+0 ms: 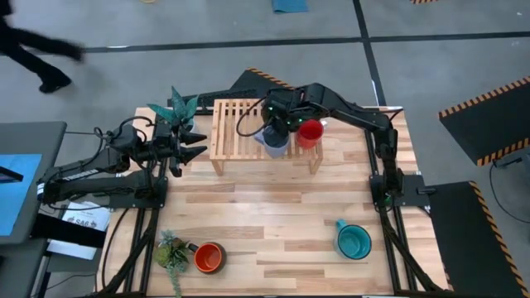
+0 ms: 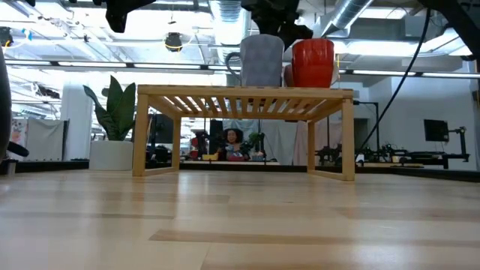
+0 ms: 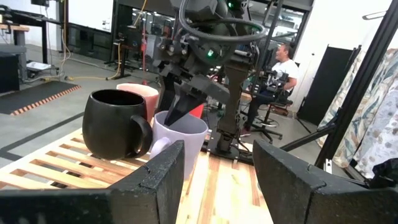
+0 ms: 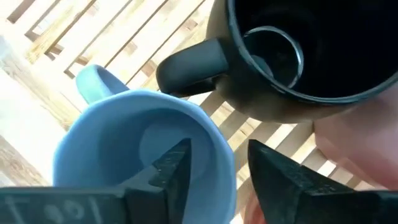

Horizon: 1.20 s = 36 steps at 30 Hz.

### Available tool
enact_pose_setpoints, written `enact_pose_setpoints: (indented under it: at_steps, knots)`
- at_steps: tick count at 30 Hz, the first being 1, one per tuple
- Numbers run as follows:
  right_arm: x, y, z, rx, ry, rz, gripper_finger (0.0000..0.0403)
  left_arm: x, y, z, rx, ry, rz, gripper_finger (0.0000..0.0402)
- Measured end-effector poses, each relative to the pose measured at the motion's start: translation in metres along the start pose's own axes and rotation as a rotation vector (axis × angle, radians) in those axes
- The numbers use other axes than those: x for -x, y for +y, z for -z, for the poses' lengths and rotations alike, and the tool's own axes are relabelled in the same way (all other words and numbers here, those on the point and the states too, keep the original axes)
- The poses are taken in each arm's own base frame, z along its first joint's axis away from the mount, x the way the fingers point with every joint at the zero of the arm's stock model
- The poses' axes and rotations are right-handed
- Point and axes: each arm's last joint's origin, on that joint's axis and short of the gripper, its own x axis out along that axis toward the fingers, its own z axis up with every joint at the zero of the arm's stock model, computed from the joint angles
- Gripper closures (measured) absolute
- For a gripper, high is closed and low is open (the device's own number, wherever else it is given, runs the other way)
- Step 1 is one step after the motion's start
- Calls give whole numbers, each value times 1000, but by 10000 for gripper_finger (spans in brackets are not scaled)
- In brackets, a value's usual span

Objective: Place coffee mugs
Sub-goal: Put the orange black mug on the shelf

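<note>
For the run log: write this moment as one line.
right gripper: astride rim of blue-grey ceramic mug on slatted wooden rack | left gripper: open, waiting beside rack

Pale slatted wood forms the rack (image 1: 234,126), set on a smooth plank tabletop (image 1: 273,215) with a light sheen in the low view. The black mug (image 3: 116,124) and blue-grey mug (image 4: 142,148) look like smooth glazed ceramic, the black one faintly glossy, as does the red mug (image 2: 312,63). The right gripper (image 4: 216,169) has matt dark fingers with a grainy, plastic-like surface.
</note>
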Motion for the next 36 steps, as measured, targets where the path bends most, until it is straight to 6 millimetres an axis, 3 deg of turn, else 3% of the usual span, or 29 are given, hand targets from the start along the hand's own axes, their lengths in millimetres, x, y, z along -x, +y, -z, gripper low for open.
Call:
enact_pose_setpoints:
  at_steps: [8, 11, 15, 22, 29, 36]
  knots:
    - [34, -9, 0, -2, -66, -86, 183, 0, 0, 0, 0, 0, 0, 228]
    - [56, -12, 6, 20, -111, -118, 185, 0, 0, 0, 0, 0, 0, 228]
    - [86, 0, 23, 144, -192, -190, 185, 0, 0, 0, 0, 0, 1, 228]
    - [123, 34, 73, 379, -190, -299, 186, 0, -1, -2, 16, -16, 7, 228]
    - [129, 63, 129, 501, -119, -201, 186, 0, -1, -2, 34, -15, 18, 228]
    - [131, 56, 182, 431, -85, -243, 186, 0, -1, -2, 37, -15, 19, 228]
